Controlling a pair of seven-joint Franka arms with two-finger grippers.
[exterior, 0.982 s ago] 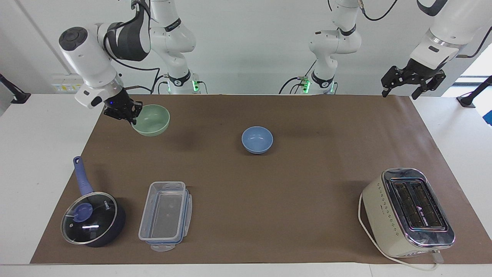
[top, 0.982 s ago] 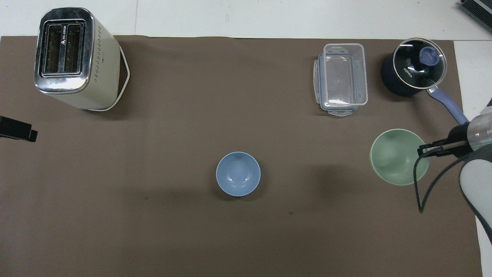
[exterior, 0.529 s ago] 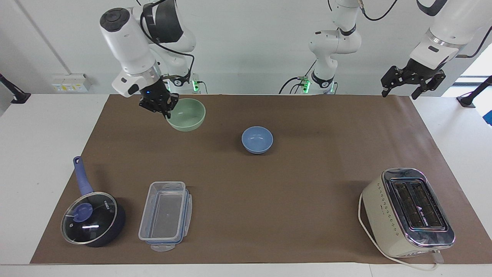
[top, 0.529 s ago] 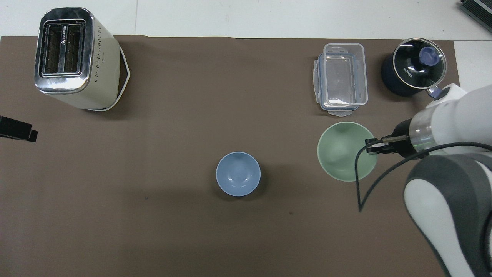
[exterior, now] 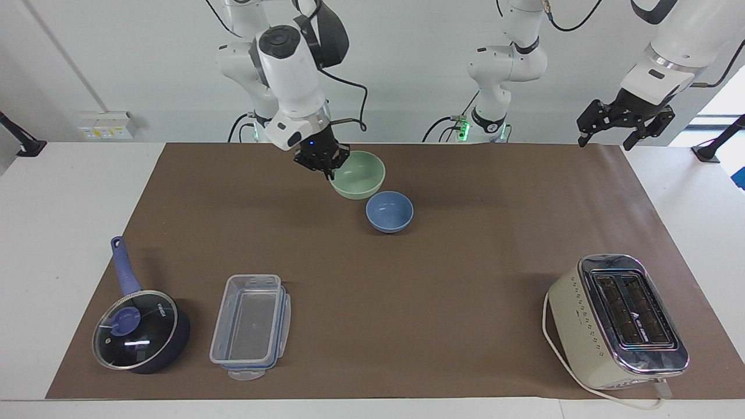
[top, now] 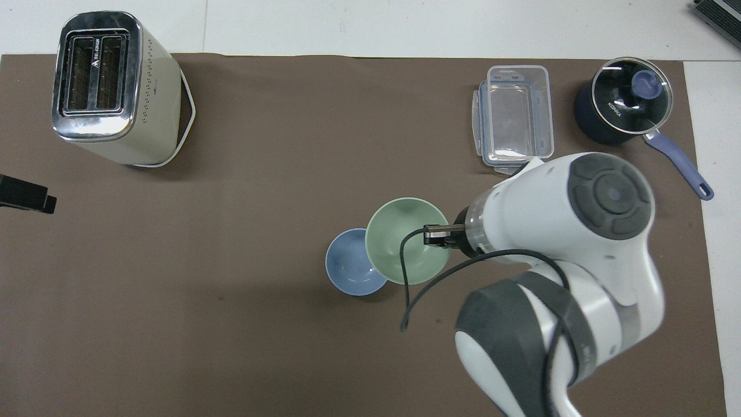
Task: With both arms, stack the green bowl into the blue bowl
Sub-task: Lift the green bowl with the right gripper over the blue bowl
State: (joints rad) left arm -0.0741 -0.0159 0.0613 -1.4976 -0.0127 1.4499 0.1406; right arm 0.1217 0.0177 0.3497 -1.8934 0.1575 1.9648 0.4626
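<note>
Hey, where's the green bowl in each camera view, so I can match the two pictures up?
Facing view: the green bowl sits just above centre, raised in the right hand, overlapping the blue bowl just below it.
Overhead view: the green bowl is just past centre toward the right edge, partly covering the blue bowl.
Shared landmark: the blue bowl, standing on the brown mat in both views.

A plain white wall (exterior: pixel 407 70) rises past the white table (exterior: pixel 70 192) under brown mat (exterior: pixel 465 262).
</note>
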